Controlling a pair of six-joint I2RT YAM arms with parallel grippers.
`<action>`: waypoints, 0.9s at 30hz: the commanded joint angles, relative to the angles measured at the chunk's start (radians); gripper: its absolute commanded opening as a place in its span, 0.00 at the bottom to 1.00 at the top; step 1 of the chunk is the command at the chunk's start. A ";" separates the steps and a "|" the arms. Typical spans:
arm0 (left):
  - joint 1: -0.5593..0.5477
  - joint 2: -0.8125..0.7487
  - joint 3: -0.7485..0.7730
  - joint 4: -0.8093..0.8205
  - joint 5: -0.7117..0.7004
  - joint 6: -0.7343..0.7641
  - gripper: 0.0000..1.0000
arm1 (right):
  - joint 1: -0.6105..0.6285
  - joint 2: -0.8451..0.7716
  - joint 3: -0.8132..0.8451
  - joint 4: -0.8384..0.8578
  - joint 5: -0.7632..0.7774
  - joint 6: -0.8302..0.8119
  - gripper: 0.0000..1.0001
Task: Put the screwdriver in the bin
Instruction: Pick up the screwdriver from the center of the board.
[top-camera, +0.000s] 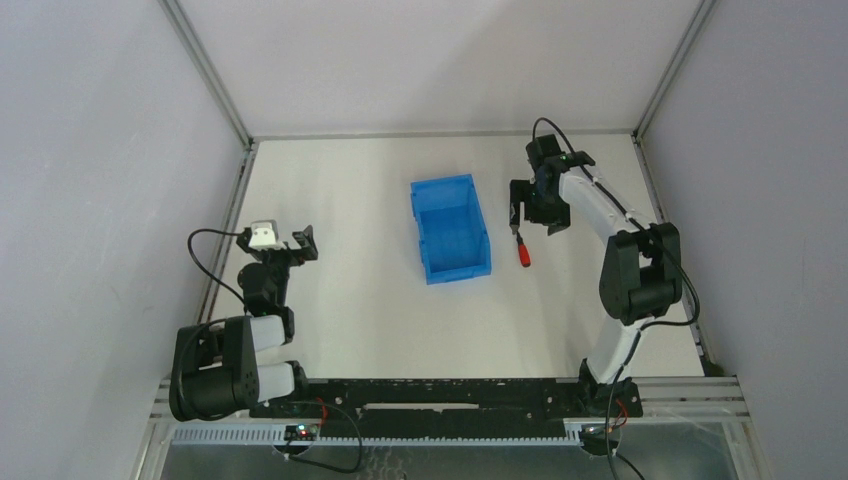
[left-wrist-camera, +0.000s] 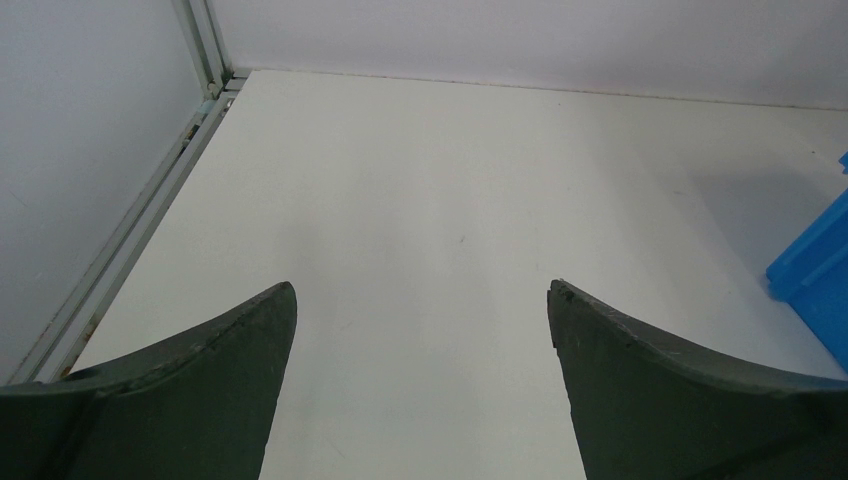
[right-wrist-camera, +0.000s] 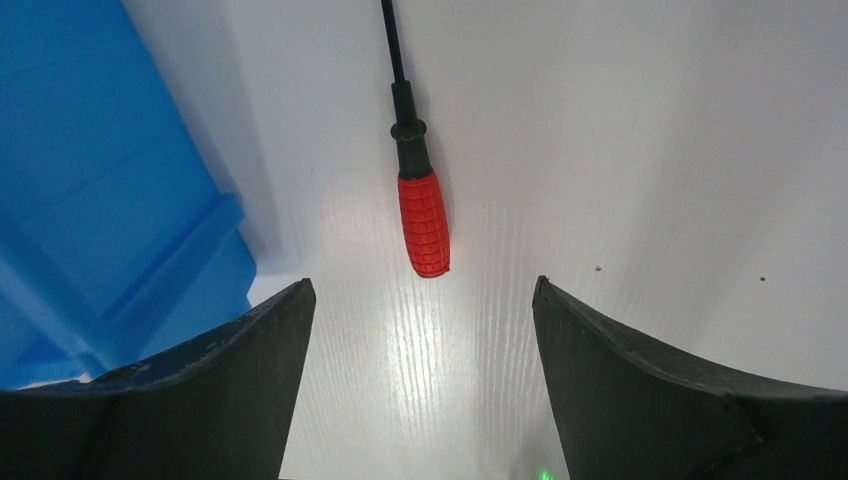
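Seen from overhead, a small red-handled screwdriver (top-camera: 523, 254) lies flat on the white table (top-camera: 340, 300), just beside the blue bin (top-camera: 457, 270) at the bin's 3 o'clock. The right gripper (right-wrist-camera: 422, 283) hovers above it, fingers spread and empty. In its wrist camera, the handle sits at 12 o'clock of the gap.

The best move is probably to centre the ribbed handle between the fingers and pinch it there, not on the thin shaft, keeping clear of the bin wall. The left gripper (left-wrist-camera: 422, 290), off at the bin's 9 o'clock, has its fingers apart and holds nothing.

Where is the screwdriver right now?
In the top view, the screwdriver lies on the table just right of the bin, beside the open right pincer.
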 joint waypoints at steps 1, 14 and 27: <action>-0.003 -0.005 -0.012 0.021 -0.011 0.020 1.00 | 0.013 0.039 0.021 0.028 0.020 0.002 0.86; -0.004 -0.005 -0.012 0.021 -0.012 0.020 1.00 | 0.031 0.149 0.008 0.060 0.022 0.009 0.76; -0.003 -0.005 -0.012 0.022 -0.011 0.020 1.00 | 0.035 0.206 -0.002 0.075 0.023 0.012 0.56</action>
